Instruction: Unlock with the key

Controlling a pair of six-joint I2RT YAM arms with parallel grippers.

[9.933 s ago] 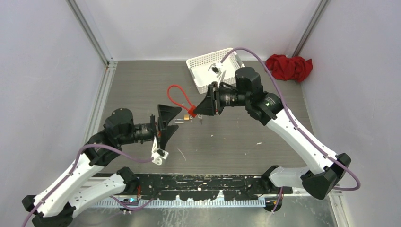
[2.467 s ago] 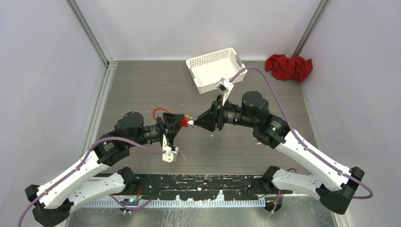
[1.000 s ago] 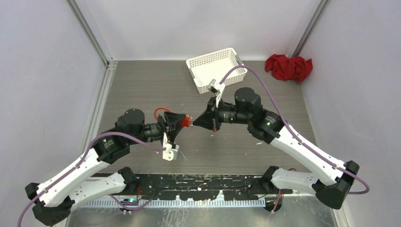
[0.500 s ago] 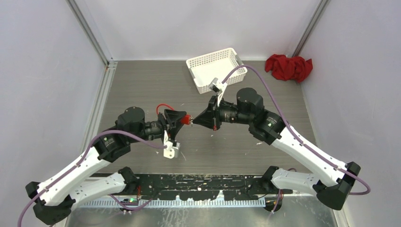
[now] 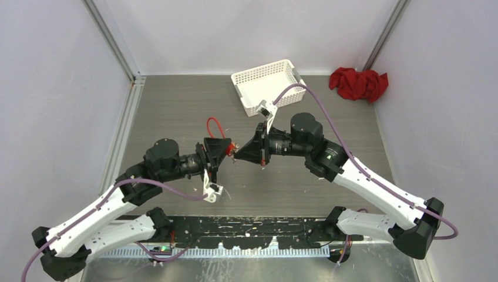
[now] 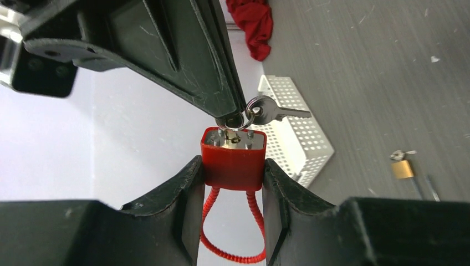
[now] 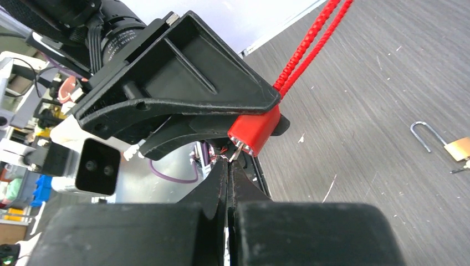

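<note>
A red padlock (image 6: pixel 233 160) with a red cable loop (image 6: pixel 230 244) is held above the table, my left gripper (image 6: pixel 233 164) shut on its sides. Its keyhole face points at my right gripper (image 7: pixel 229 165), which is shut on a key (image 7: pixel 233 154) whose tip meets that face. A second key (image 6: pixel 272 110) dangles from the ring beside it. In the top view the two grippers meet tip to tip at the padlock (image 5: pixel 231 147), and the cable (image 5: pixel 215 124) sticks up toward the back.
A white basket (image 5: pixel 270 75) stands at the back, with a red cloth (image 5: pixel 359 83) in the back right corner. A small brass padlock (image 7: pixel 459 148) with an open shackle lies on the table below the grippers.
The left gripper has turned with the padlock, swinging the cable loop from the left toward the back. The right gripper has shifted slightly left, staying at the keyhole.
</note>
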